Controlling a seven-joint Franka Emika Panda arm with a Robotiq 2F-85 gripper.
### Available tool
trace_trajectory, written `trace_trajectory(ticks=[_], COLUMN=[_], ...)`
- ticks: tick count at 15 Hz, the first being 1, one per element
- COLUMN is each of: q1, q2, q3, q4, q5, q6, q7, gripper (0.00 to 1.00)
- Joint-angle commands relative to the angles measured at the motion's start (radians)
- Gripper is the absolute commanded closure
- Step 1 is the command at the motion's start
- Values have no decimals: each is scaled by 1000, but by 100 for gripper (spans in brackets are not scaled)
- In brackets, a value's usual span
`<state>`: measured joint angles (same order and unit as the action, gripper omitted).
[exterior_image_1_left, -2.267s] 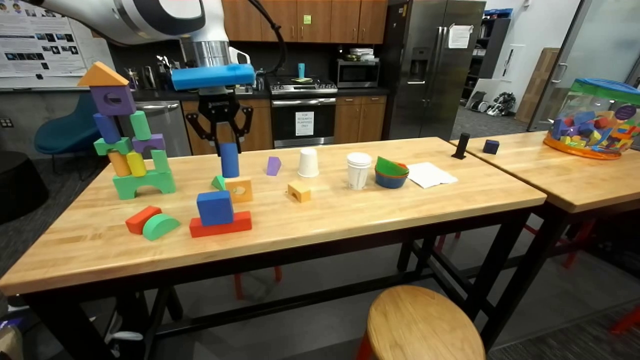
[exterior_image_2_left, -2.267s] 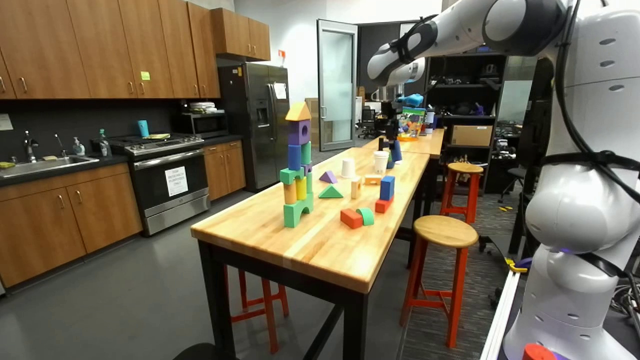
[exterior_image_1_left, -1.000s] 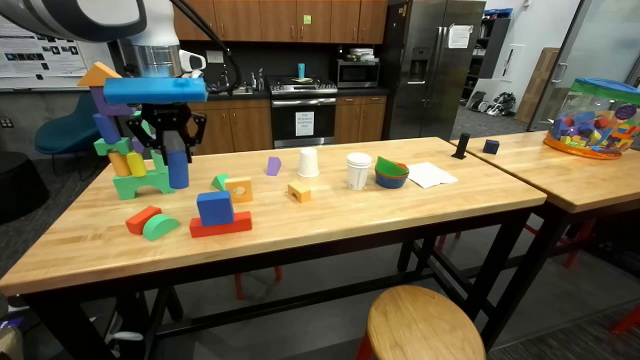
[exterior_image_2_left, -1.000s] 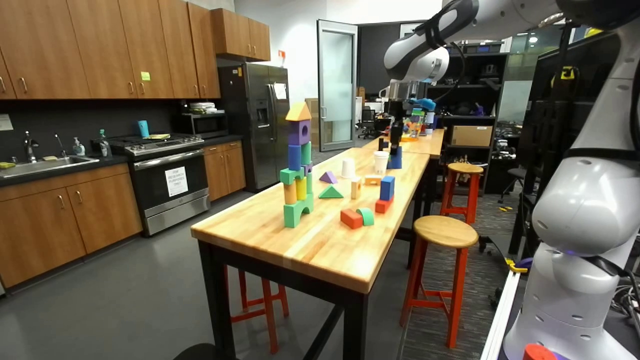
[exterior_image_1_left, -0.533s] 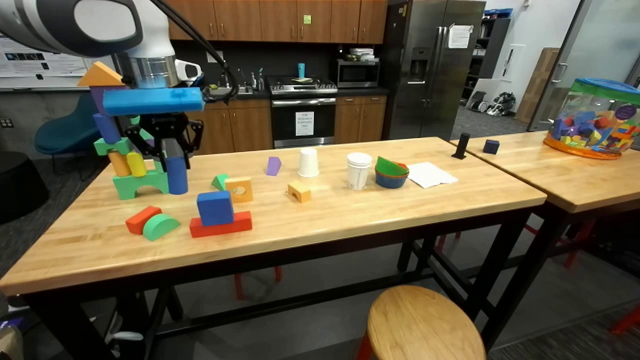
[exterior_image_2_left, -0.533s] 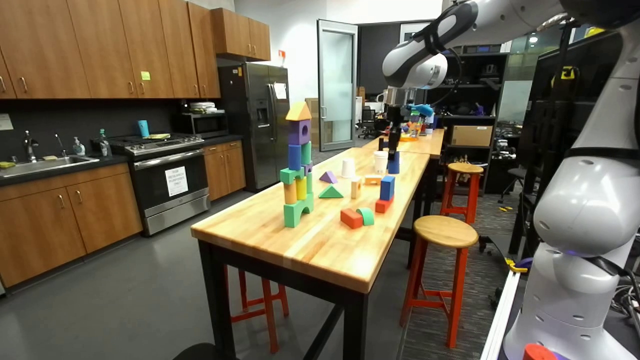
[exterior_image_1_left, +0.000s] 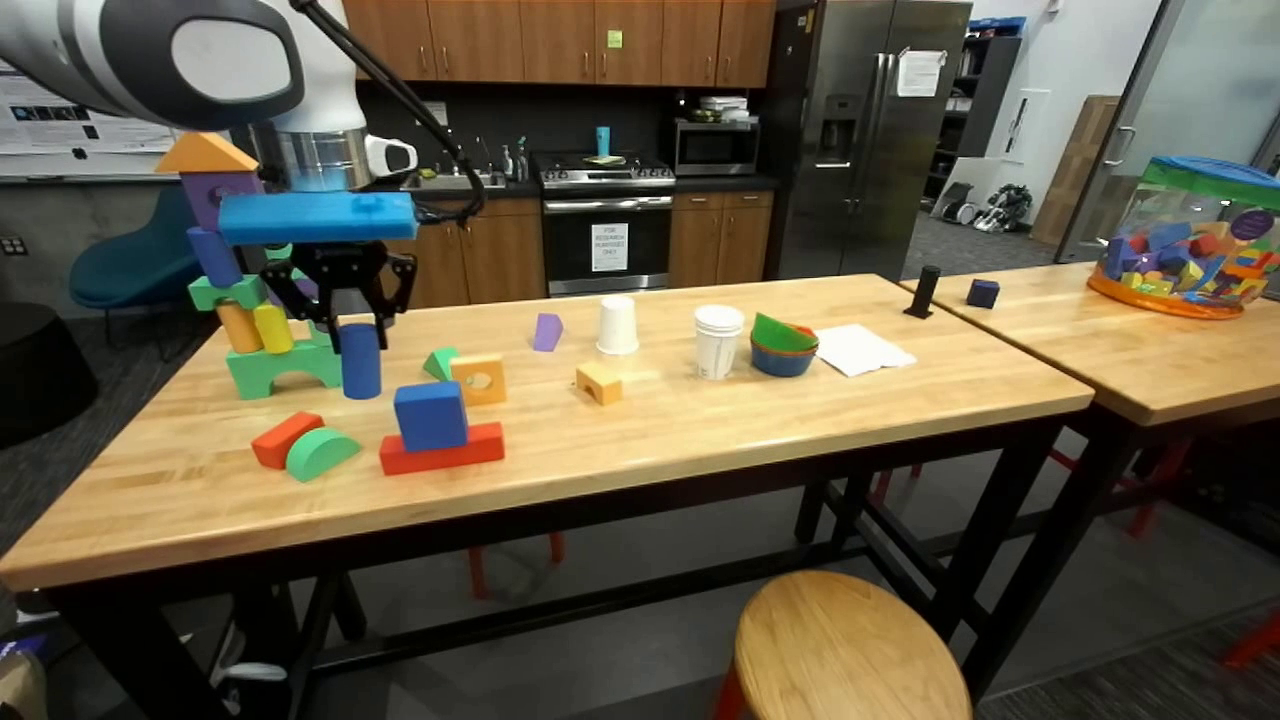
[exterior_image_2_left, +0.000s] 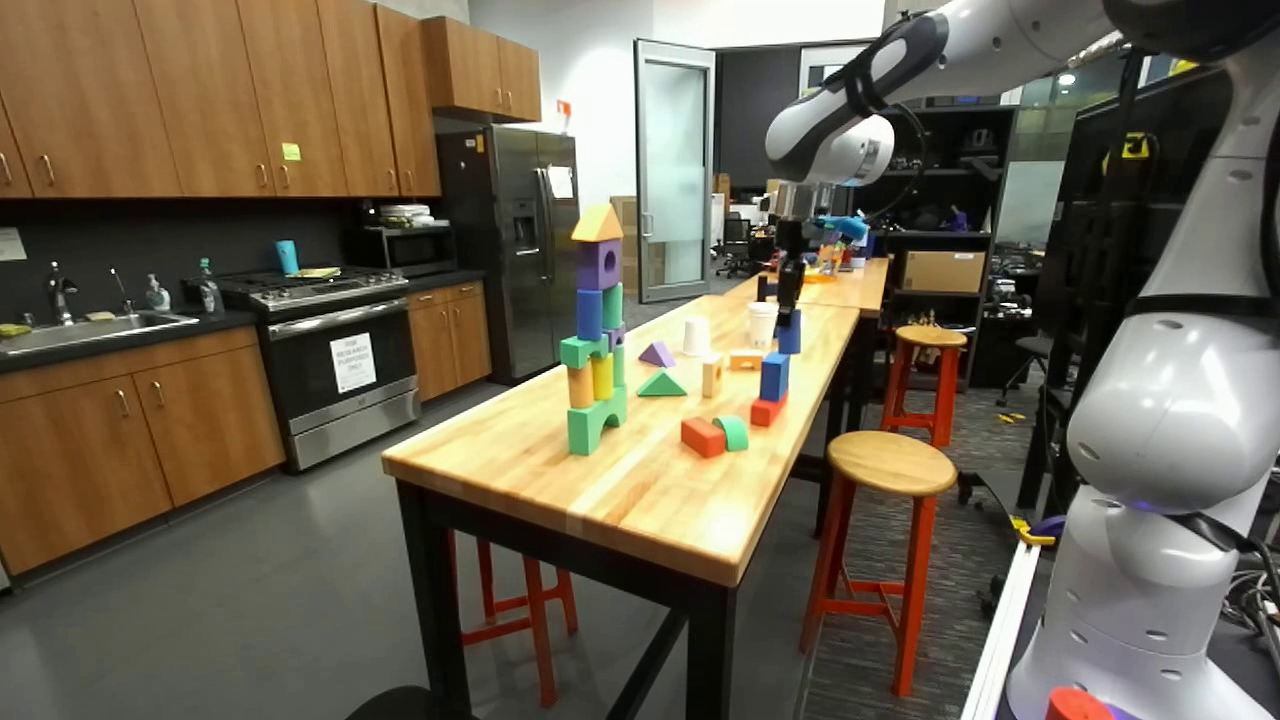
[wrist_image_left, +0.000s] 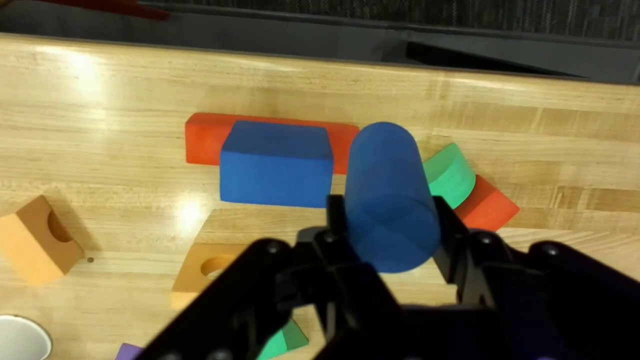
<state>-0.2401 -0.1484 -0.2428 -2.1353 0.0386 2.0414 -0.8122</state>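
One claw (exterior_image_1_left: 359, 338) clasping a blue cylinder (exterior_image_1_left: 361, 374), pale wooden table (exterior_image_1_left: 650, 430) below, brown cabinets (exterior_image_2_left: 210, 100), grey floor (exterior_image_2_left: 310, 560)

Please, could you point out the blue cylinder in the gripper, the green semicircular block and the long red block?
Blue cylinder (exterior_image_1_left: 361, 363), in an exterior view: middle of its curved side.
Green semicircular block (exterior_image_1_left: 320, 455), in an exterior view: its semicircular face.
Long red block (exterior_image_1_left: 443, 460), in an exterior view: its long side face.
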Motion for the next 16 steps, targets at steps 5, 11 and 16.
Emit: trace_trajectory(ticks=[5,11,16], q1=[17,24,28], q2=[15,15,20], q3=[-14,-12,-11], q4=[21,34,30], q5=[67,84,65], q6=[29,28,48], q7=[-5,-7,-23], gripper=[83,83,83])
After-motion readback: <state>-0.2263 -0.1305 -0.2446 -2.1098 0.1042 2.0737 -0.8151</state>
